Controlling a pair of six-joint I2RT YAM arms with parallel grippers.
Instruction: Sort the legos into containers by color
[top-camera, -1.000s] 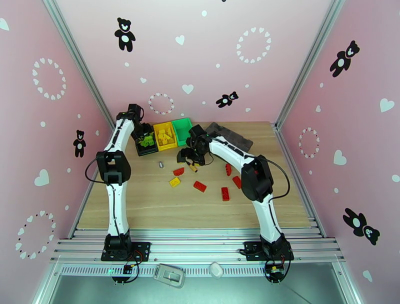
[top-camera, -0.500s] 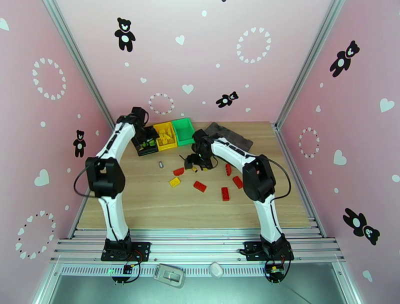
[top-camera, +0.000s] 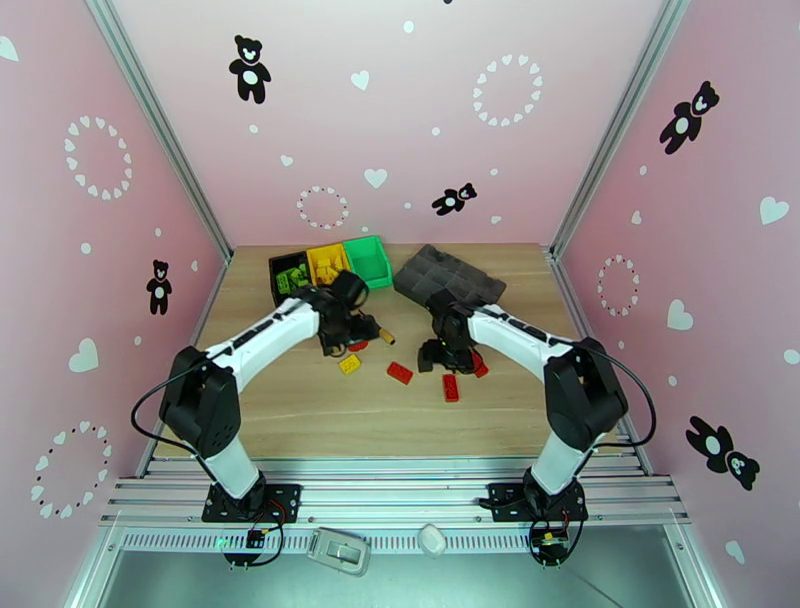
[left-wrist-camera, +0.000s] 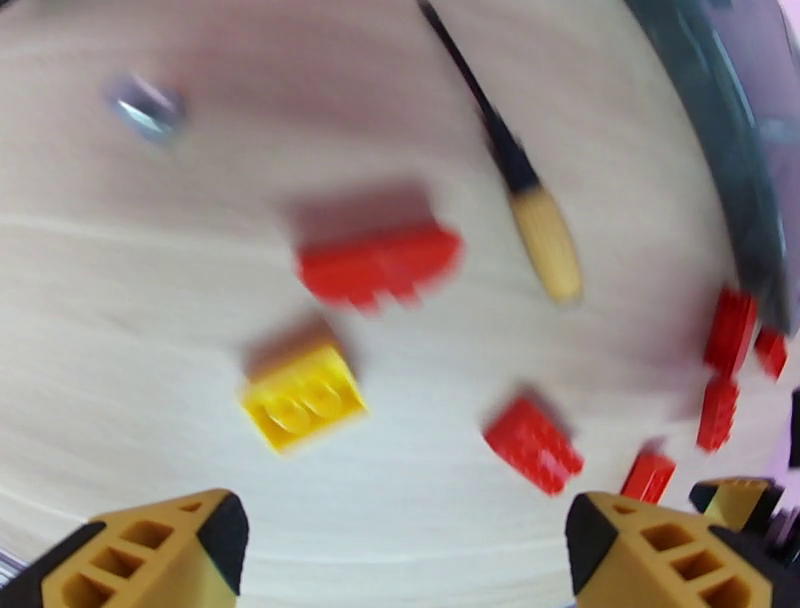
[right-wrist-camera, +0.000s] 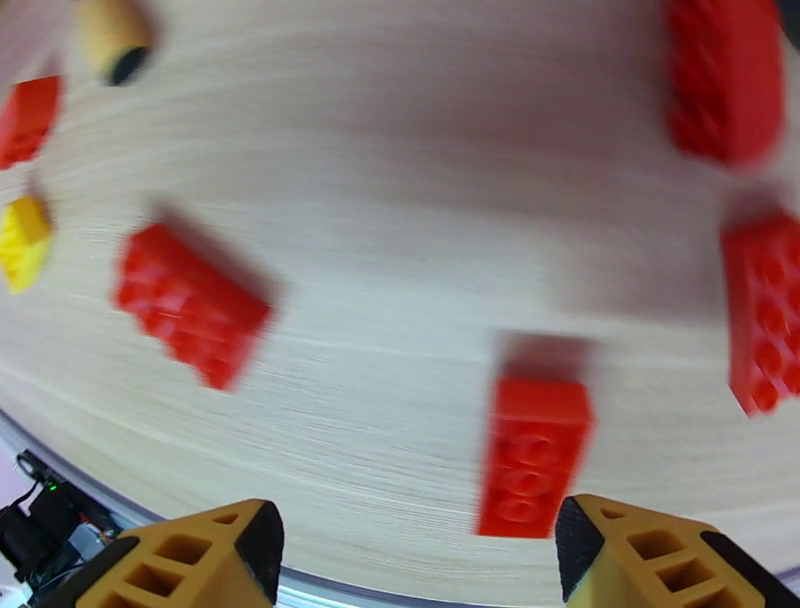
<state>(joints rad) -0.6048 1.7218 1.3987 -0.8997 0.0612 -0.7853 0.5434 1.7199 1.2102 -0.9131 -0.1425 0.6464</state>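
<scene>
Both arms are reaching for loose legos, so a pick-up step is under way. The left gripper (left-wrist-camera: 405, 545) is hovering over the yellow brick (left-wrist-camera: 302, 397) mid-bench (top-camera: 300, 410), its fingers apart and holding nothing. The right gripper (right-wrist-camera: 420, 560), also apart and holding nothing, is hanging over a red brick (right-wrist-camera: 530, 455) further right. The containers (top-camera: 372, 262) are sitting at the far edge, left of centre. Next, I judge, each gripper needs lowering to straddle its brick squarely before closing. Since a second ago the left arm has left the black bin (top-camera: 274, 272) and swung near and right. The right arm has moved right, away from the screwdriver (left-wrist-camera: 545, 240).
</scene>
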